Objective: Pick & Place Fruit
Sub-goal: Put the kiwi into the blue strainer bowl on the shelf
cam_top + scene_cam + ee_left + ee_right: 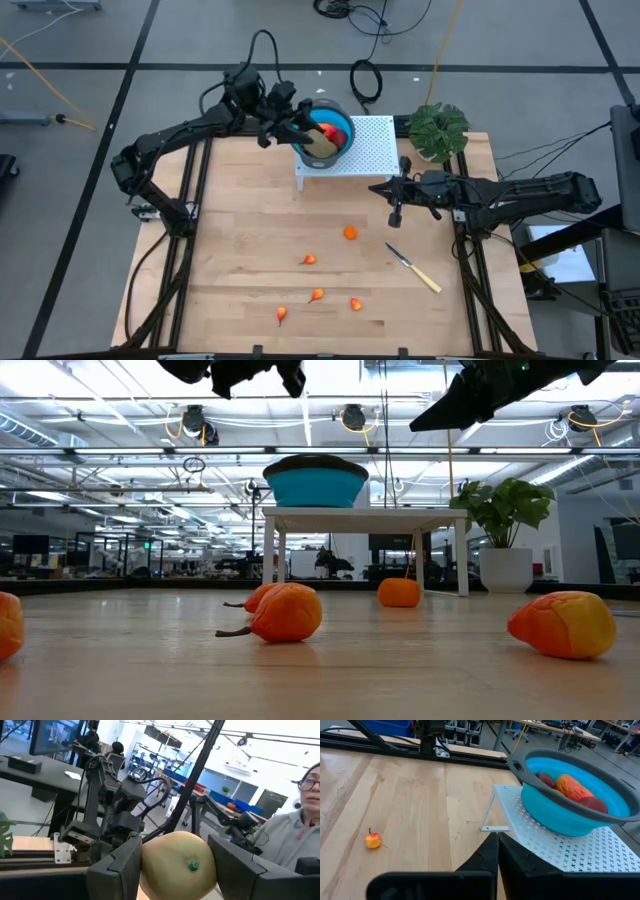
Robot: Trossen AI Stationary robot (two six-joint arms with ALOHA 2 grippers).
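Observation:
A tan oval fruit with a green stem spot [177, 865] sits between the fingers of my left gripper [313, 140], which is shut on it and hangs over the near rim of the blue bowl [338, 125]. The bowl stands on a white perforated stand [370, 150]. It holds an elongated red-yellow piece [572, 787] and two dark red balls [545, 780]. Several small orange-red fruits [350, 233] lie loose on the wooden table. My right gripper [397, 210] hangs shut near the stand's right corner and touches nothing. My left gripper pinches the oval fruit by its two opposite sides [150, 865], one finger [117, 867] on each side. The fingers come at it about level. The fruit is lifted clear, above the bowl, with its green stem spot facing the wrist camera.
A pale-handled knife [415, 268] lies on the table's right half. A potted plant [438, 128] stands at the far right corner beside the stand. A person [300, 835] sits beyond the table. Bare wood lies between the stand and the loose fruits.

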